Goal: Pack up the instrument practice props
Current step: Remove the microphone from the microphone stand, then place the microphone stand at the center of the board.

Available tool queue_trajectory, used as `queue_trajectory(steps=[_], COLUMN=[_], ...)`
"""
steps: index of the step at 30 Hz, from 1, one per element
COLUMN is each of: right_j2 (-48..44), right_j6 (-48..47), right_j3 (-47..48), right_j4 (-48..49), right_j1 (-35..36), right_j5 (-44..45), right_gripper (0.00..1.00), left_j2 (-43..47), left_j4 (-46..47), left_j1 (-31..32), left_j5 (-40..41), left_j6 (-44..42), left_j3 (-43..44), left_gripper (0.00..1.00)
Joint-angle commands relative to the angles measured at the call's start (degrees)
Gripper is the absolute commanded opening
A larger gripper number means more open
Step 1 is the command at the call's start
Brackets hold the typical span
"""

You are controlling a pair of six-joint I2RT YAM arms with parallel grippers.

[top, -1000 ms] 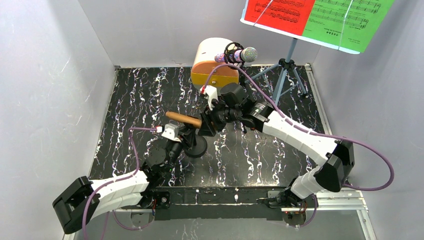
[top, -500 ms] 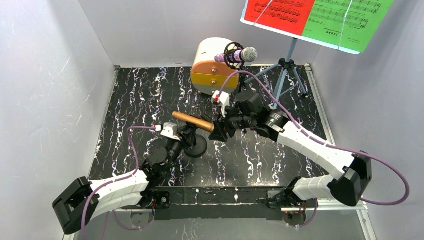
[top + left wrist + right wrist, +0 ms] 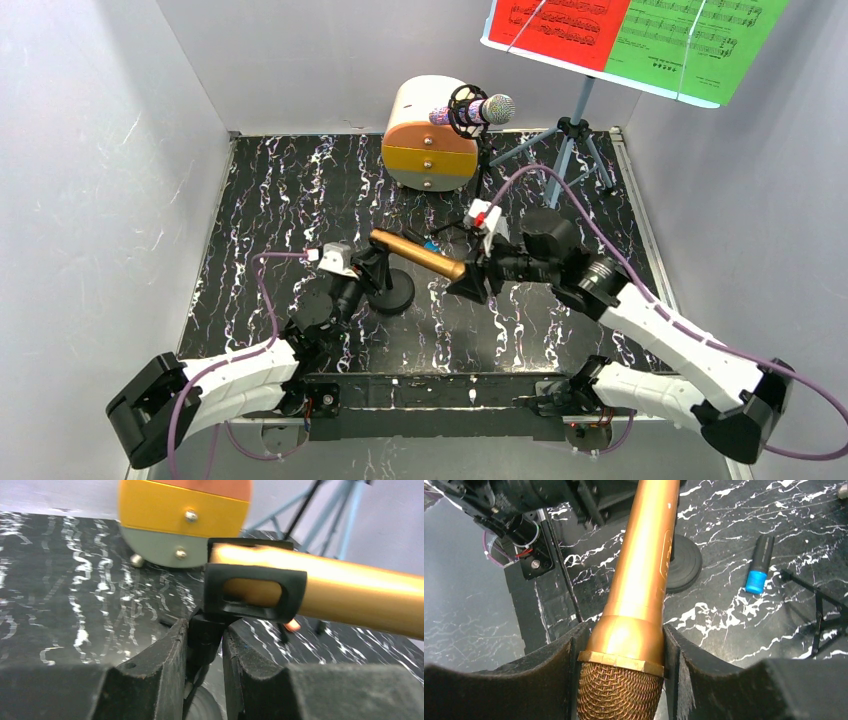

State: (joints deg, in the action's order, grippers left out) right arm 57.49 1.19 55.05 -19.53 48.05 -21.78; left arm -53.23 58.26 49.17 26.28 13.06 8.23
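Tipping is risked if gold microphone (image 3: 644, 565), clamped by right gripper (image 3: 624, 647), is snagged in clip (image 3: 252, 594) of stand (image 3: 398, 291) pinched by left gripper (image 3: 205, 632).

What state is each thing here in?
gold microphone, tail in the clip of the black mic stand, head end gripped.
right gripper, shut on gold microphone.
left gripper, shut on the black mic stand's post.
purple microphone, resting in its holder.
drawer cabinet, drawers shut.
music stand, upright, legs spread, red sheet and green sheet on it.
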Motion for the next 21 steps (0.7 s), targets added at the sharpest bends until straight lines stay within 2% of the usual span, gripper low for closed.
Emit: queue_trajectory(steps=[1, 9, 14, 16, 21], right_j2=[-8.44, -13.74, -13.73, -13.43, -12.29], right_j6=[1.32, 2.71, 3.32, 3.46, 3.53], right_j3=[-2.08, -4.61, -5.09, -5.13, -5.14], right_j4=[-5.86, -4.81, -4.01, -3.79, -3.59], right_j1=[-0.33, -0.37, -0.33, -0.37, -0.33], right_j5=[-0.85, 1.65, 1.95, 1.79, 0.36], right_gripper=[0.01, 0.01, 0.01, 0.01, 0.01], left_j2=[-2.67, -5.14, -2.82, -1.47, 1.28], left_j4=[-9.51, -7.90, -7.96, -8.06, -8.57], left_j1=[-5.81, -5.79, -5.84, -5.83, -5.84], left_j5=[20.12, 12.86, 6.51, 3.65, -1.09], left_j6=[-0.89, -3.34, -4.80, -5.31, -5.79], left_j3=[-3.14, -2.03, -1.73, -1.77, -1.73], left_gripper=[0.00, 0.00, 0.00, 0.05, 0.27])
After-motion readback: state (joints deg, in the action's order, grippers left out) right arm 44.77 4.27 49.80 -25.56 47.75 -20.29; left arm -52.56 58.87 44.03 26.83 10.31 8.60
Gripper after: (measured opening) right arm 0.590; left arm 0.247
